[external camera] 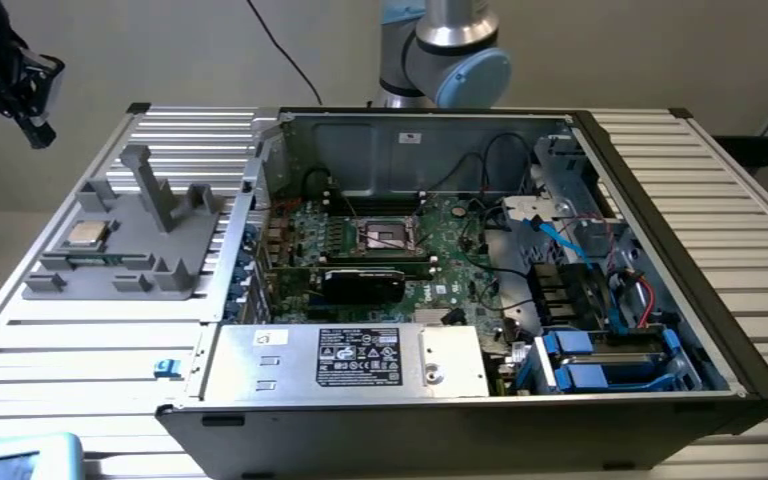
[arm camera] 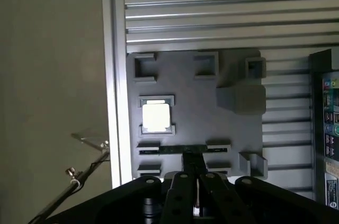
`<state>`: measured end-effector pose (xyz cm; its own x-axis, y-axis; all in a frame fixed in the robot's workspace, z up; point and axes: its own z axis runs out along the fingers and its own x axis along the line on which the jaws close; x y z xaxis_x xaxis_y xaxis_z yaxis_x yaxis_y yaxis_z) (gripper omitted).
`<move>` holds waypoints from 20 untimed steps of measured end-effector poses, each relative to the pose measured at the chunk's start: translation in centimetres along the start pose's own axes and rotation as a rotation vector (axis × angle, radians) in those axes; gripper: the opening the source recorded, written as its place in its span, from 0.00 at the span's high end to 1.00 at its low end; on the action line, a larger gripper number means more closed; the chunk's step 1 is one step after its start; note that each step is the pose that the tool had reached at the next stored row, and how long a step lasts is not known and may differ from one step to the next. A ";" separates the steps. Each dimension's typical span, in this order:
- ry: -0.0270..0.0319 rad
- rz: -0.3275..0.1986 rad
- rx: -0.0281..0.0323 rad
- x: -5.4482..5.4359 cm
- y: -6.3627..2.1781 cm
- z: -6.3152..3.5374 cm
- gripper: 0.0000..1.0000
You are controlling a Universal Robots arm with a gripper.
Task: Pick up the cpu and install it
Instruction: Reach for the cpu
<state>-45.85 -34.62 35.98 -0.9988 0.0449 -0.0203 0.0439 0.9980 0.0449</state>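
The cpu (external camera: 87,234) is a small silver square lying flat in a recess of the grey holder block (external camera: 157,255), which rests on the slatted table at the exterior view's left of the computer case. In the wrist view the cpu (arm camera: 156,117) shines bright on the same grey holder block (arm camera: 212,128). My black gripper (external camera: 35,125) hangs high above the table's far left corner, well clear of the cpu. Seen from the wrist, the gripper (arm camera: 192,163) is shut with nothing between its fingers. The motherboard socket (external camera: 391,235) sits inside the open case with its metal frame around it.
The open computer case (external camera: 651,200) fills the middle of the table, with a black card (external camera: 364,283) near the socket, cables, blue drive bays (external camera: 598,360) and a labelled power supply (external camera: 357,358). A tall post rises from the holder block. A cable and bracket (arm camera: 79,176) lie off the table's edge.
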 end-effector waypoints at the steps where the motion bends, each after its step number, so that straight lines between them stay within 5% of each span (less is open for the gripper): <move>1: 0.0011 -0.006 0.0039 0.1 0.04 0.01 0.89; 4: 0.0047 -0.026 0.0199 0.4 0.15 0.03 0.89; 20: 0.0078 -0.049 0.0221 2.8 2.57 0.87 0.89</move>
<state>-48.53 -31.89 35.16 -0.9999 -0.0040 -0.0141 -0.0043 0.9997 0.0220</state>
